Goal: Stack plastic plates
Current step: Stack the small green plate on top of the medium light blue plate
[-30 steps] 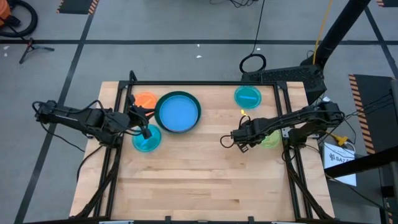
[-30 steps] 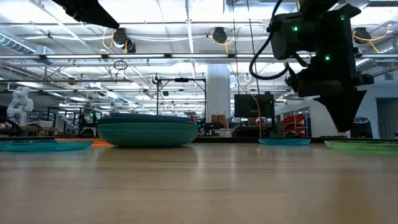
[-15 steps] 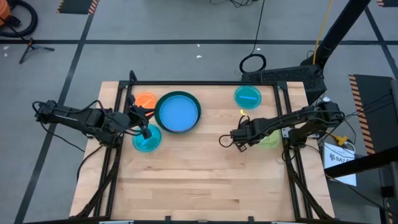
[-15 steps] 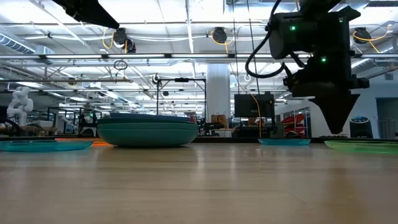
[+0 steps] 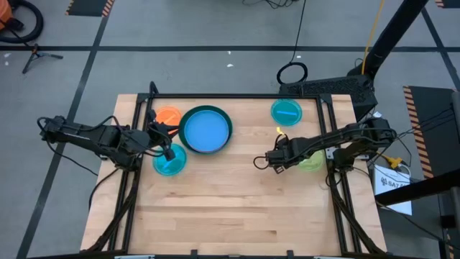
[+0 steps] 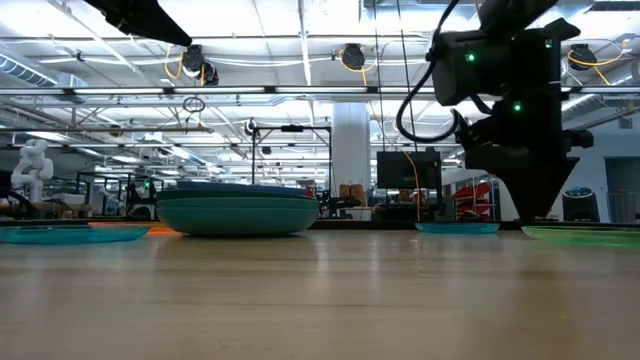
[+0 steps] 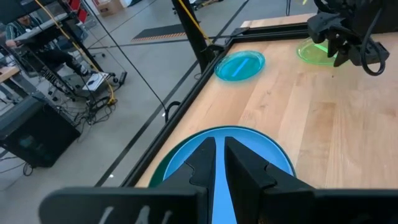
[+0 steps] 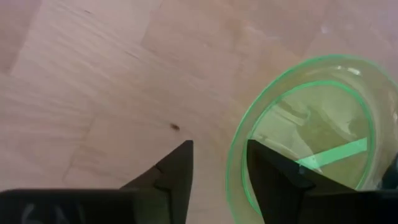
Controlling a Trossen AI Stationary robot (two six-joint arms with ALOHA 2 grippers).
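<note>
A stack of large plastic plates (image 5: 206, 129), teal below and blue on top (image 7: 273, 155), stands at the far left of the table. An orange plate (image 5: 167, 114) and a cyan plate (image 5: 172, 167) lie beside it, and another cyan plate (image 5: 286, 111) lies at the far right. A lime plate (image 8: 311, 143) lies flat at the right. My right gripper (image 8: 219, 144) is open and low over it, one finger outside and one inside its left rim (image 8: 235, 165). My left gripper (image 5: 169, 152) hovers shut between the stack and the near cyan plate.
Black frame rails (image 5: 140, 122) run along the table's left, right and far edges. The near half of the wooden table (image 5: 230, 216) is bare wood. In the low view the left arm (image 6: 140, 18) hangs high, and the right gripper (image 6: 543, 212) is close to the tabletop.
My right gripper has come down toward the table at the lime plate's left rim, shifting a little toward the table's left. The plates have stayed where they were.
</note>
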